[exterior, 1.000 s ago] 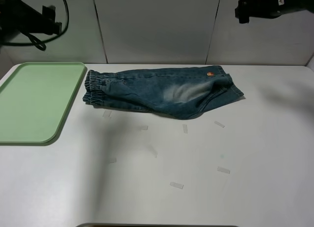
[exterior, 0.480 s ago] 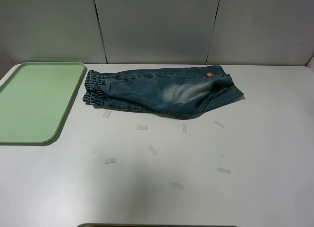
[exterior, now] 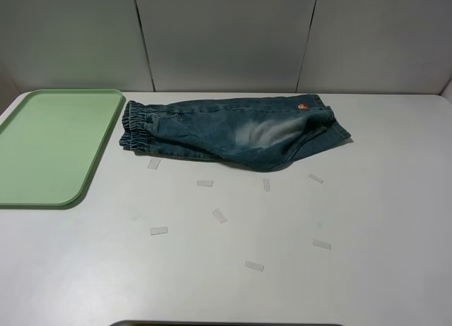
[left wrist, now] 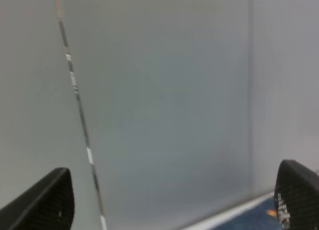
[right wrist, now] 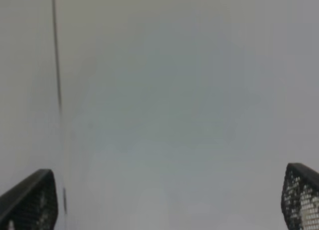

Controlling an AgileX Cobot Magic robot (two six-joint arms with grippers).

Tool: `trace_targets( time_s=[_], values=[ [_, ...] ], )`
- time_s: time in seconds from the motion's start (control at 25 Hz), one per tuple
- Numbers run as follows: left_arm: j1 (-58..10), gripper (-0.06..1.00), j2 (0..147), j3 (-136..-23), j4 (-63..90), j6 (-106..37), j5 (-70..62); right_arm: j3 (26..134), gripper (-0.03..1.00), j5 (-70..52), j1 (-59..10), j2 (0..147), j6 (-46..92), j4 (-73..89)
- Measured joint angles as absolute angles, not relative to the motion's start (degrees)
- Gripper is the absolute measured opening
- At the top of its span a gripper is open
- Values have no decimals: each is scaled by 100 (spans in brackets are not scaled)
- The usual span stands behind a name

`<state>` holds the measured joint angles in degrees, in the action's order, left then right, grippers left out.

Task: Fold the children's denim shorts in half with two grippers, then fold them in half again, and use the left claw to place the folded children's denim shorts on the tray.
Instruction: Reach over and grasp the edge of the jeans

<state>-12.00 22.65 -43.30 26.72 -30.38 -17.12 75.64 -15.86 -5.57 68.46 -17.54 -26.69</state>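
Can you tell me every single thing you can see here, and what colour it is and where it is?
denim shorts: one, faded blue, lying flat near the back of the table, just right of the tray
orange patch: one, small, on the shorts near their right end
tray: one, pale green, on the left side of the table, nothing on it
tape bits: eight, small and whitish, scattered on the table in front of the shorts
table: one, white, under everything
wall panels: grey, behind the table
left gripper: one, black, open and holding nothing, seen only in its own wrist view
right gripper: one, black, open and holding nothing, seen only in its own wrist view
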Motion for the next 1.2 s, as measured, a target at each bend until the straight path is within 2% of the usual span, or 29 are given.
trace_targets(
  time_s=[0.24,0.4,0.6,0.88,1.2],
  values=[
    [-1200,80,1523,-4330,-90,-364,-3607,7564,68,-1598,-557,6336,-1190,-1858],
    [-1200,80,1265,-4330,-1286,848,-5101,7564,68,-1598,-557,6152,-914,-1416],
    [-1200,80,910,-4330,-1352,664,-5897,7564,68,-1604,-557,6133,-687,-1053],
    [-1200,80,17,-4336,-720,381,-5995,7564,68,-1615,-557,6133,-404,-601],
    [-1200,80,-39,-3915,-381,288,-6245,7564,68,-1619,-557,6133,-296,-339]
  ],
)
